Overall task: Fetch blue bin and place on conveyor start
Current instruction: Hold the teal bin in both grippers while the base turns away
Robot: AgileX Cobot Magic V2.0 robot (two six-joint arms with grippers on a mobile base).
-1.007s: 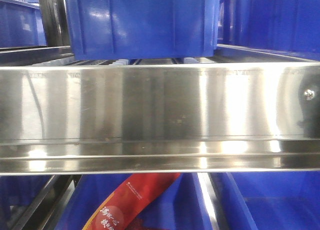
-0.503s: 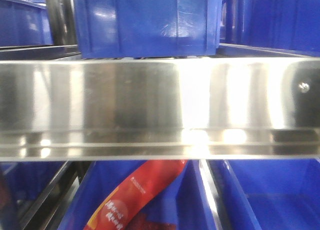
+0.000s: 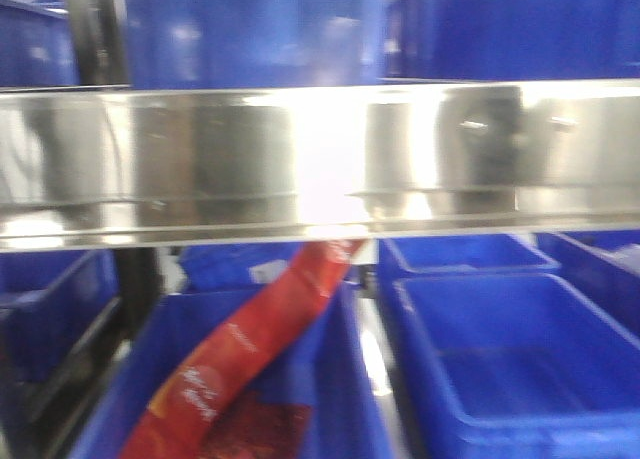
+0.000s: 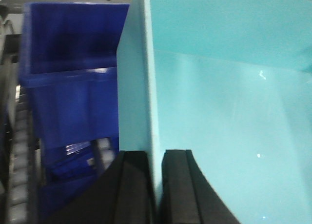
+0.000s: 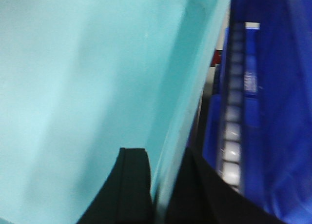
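Front: shelf rail (image 3: 200, 159) — wrists: blue bin (image 4: 219, 112), close-up

Left gripper (image 4: 156, 158): two matte black fingers (image 4: 132, 190), flat inner faces, outer edges curving outward, vertical seam lines, one each side of blue bin (image 4: 219, 136) wall. Right gripper (image 5: 161, 158): same black, blurred.

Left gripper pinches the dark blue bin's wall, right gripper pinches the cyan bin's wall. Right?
Not quite. Left wrist view: the left gripper pinches a wall of the cyan bin too; the dark blue bin stands beside it. The right gripper is as stated.
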